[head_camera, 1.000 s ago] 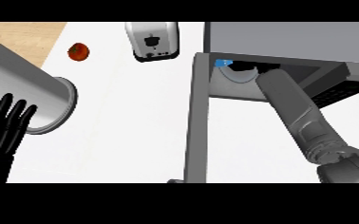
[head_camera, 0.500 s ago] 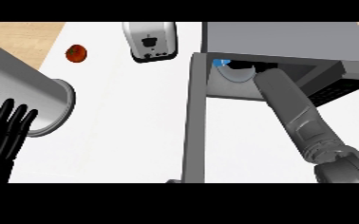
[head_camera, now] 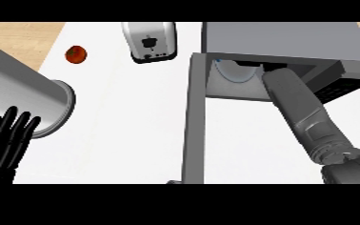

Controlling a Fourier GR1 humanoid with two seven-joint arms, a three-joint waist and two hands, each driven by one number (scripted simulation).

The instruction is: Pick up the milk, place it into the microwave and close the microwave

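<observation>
The microwave stands at the counter's back right. Its door is swung wide open toward me. Inside the cavity's left part sits the white turntable plate, with a bit of the blue milk carton at its top left. My right forearm reaches up into the cavity just right of the plate. Of the right hand only a dark sliver shows above the plate, under the microwave's roof; its hold on the milk is hidden. My left hand rests open at the lower left edge, fingers up.
A silver toaster stands at the back, left of the microwave. A small red fruit lies at the back left. A thick grey cylinder juts in from the left, beside my left hand. The open door splits the counter's middle.
More of the white plate shows in the cavity, and less of the dark hand beside it. The right forearm has barely shifted. The left hand is still.
</observation>
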